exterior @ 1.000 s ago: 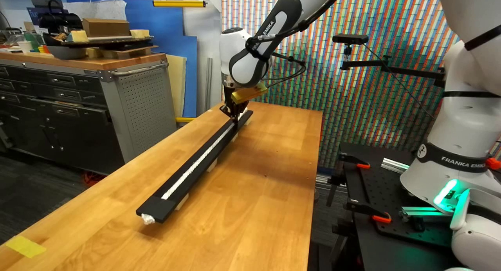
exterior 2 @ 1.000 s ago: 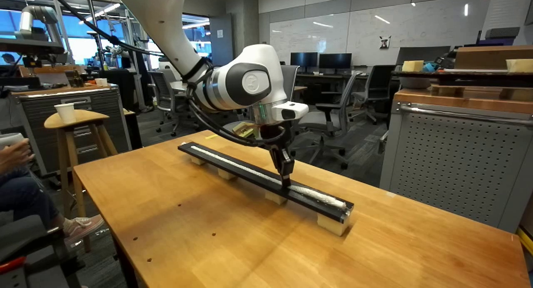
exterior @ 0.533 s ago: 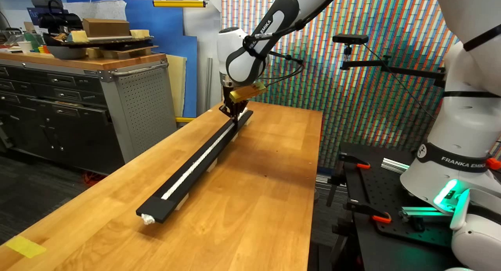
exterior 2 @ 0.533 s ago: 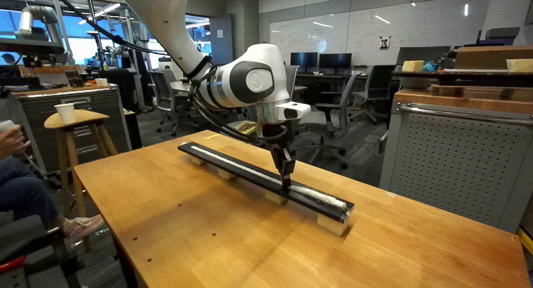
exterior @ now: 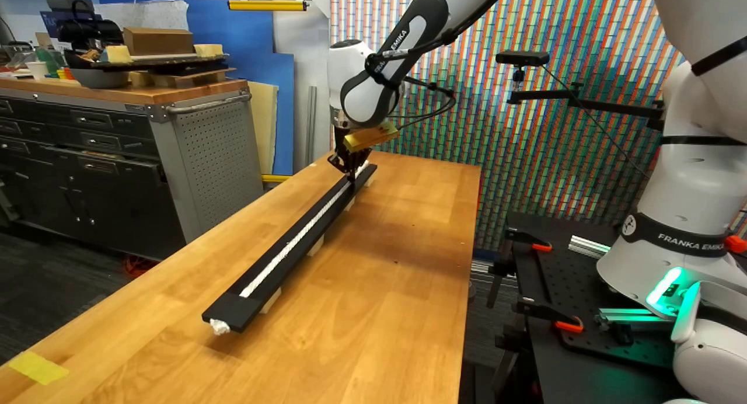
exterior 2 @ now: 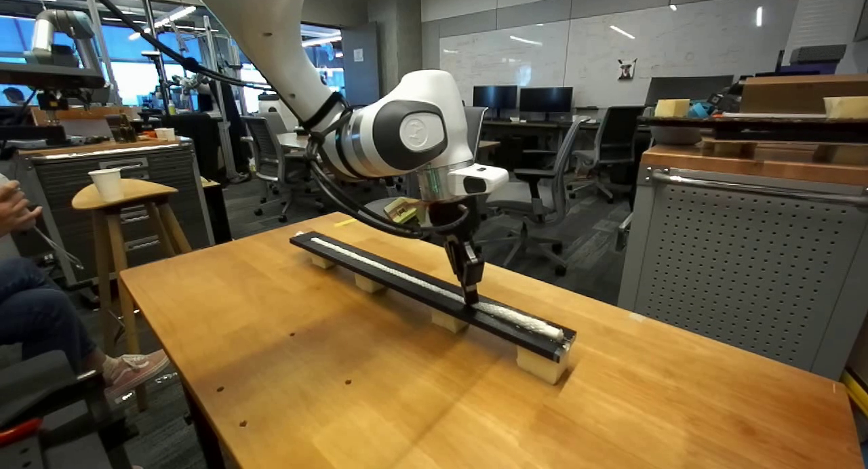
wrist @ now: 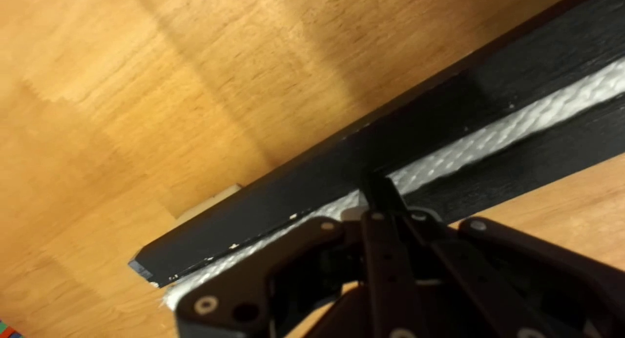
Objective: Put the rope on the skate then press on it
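Note:
The skate, a long black rail (exterior 2: 407, 287), lies lengthwise on the table and also shows in an exterior view (exterior: 233, 312). The white rope (exterior 2: 519, 318) runs along its groove and shows braided in the wrist view (wrist: 454, 155). Between my gripper and the nearer rail end in that exterior view, the rope looks thicker and higher. At the opposite end a frayed tip (exterior: 219, 327) sticks out. My gripper (wrist: 381, 181) points down with its fingers together and nothing between them. Its tips are on or just above the rope; contact cannot be told. It shows in both exterior views (exterior: 351, 179) (exterior 2: 470, 299).
Pale wooden blocks (exterior 2: 540, 366) raise the rail off the wooden table (exterior 2: 305, 374). A yellow tape strip (exterior: 38, 366) lies at a table corner. A grey cabinet (exterior: 210, 176) stands beyond the table edge. A seated person (exterior 2: 27, 299) is beside the table.
My gripper has shifted slightly along the rail toward the rope's thicker end. It stays shut. The rail has barely moved. The seated person's hand has moved.

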